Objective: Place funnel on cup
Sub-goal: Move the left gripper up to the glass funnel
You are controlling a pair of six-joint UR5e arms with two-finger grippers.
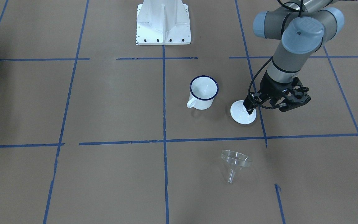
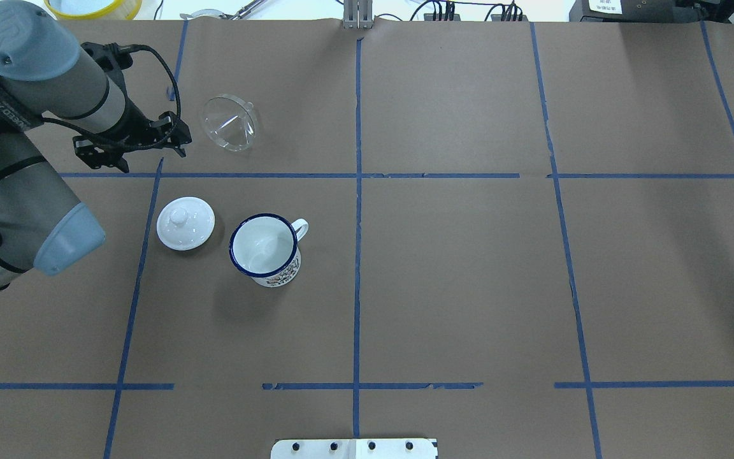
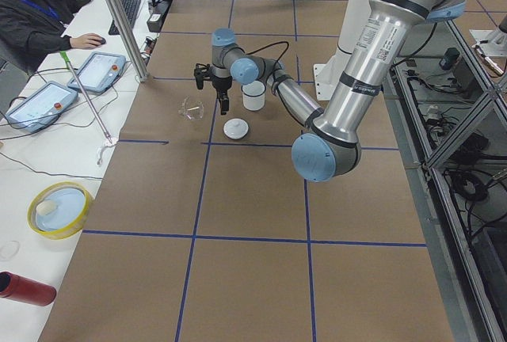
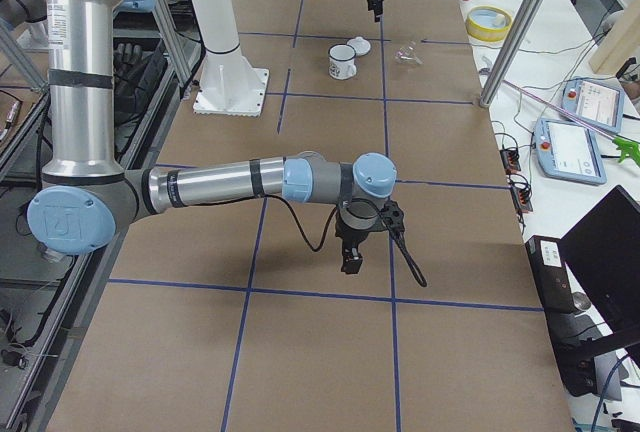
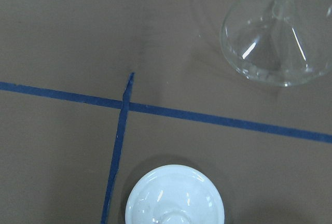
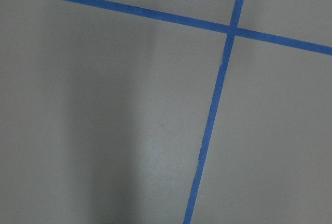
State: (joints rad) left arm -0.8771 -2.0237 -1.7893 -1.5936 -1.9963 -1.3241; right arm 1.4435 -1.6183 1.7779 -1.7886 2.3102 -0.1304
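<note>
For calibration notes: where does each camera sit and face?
Front-facing: across the table, facing the robot's base; left arm at right.
Overhead: behind the robot, looking down; left arm.
Exterior left: table's left end; left arm near.
Exterior right: right end; right arm near.
Left wrist: downward on funnel, lid; no gripper.
Right wrist: downward on taped paper; no gripper.
Shared: front-facing, overhead both show cup, lid, funnel.

Even overhead light — soft shadows, glints on the funnel (image 5: 280,32) — focus sharp.
</note>
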